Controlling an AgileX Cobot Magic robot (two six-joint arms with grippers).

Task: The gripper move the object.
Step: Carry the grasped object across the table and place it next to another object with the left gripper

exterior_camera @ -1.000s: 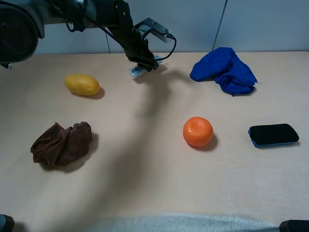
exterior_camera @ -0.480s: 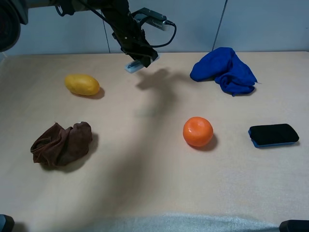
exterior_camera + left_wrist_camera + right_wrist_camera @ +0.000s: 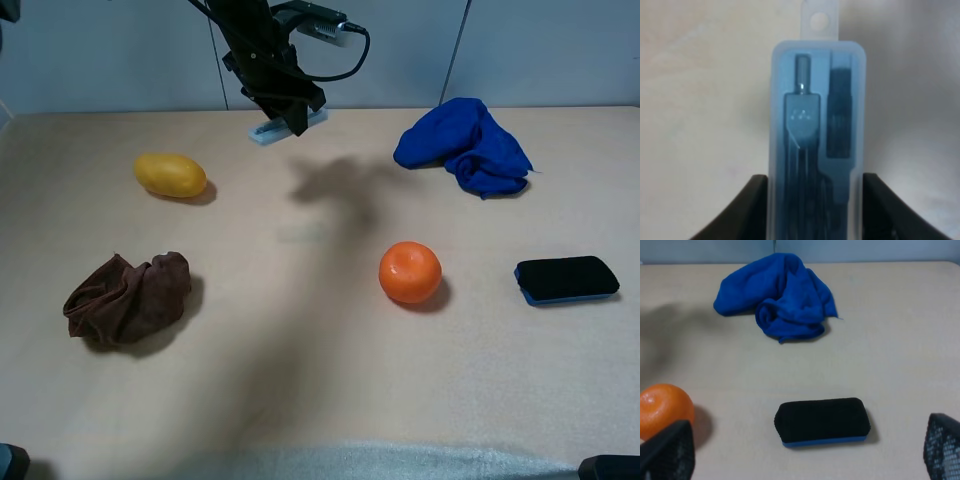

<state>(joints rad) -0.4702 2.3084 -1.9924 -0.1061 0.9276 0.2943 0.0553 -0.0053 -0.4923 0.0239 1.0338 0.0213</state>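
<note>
High camera. Shows the left gripper (image 3: 290, 115) at the upper middle of the frame, clamped on the case (image 3: 268, 132), a slim pale-blue bar hanging clear of the table (image 3: 300, 400), with a shadow (image 3: 335, 180) lower and to the right. Leaves one end of the tilted case sticking out to the left past the grip. Finds a yellow fruit (image 3: 170, 174) at the upper left, a brown cloth (image 3: 127, 298) at the lower left, an orange (image 3: 410, 272) right of centre, a blue cloth (image 3: 465, 143) at the upper right and an eraser (image 3: 566, 278) at the right edge. Risks a drop onto the table on any loosening of the grip, and a swing of the free end in a quick move.

Left wrist camera. Shows the case (image 3: 817, 125) pinched by its narrow sides between two dark fingers (image 3: 745, 210), near one end only, most of its length beyond them. Looks smooth and glossy, so likely to slide or pivot in such a hold. Could also land on one end and topple, given a tilted set-down.

Right wrist camera. Shows the right gripper (image 3: 805, 460) with fingers apart, holding nothing, facing the eraser (image 3: 822, 421), with the blue cloth (image 3: 777, 295) beyond and the orange (image 3: 665, 410) off to one side. Poses little danger, barring a crossing of paths with the other arm.
</note>
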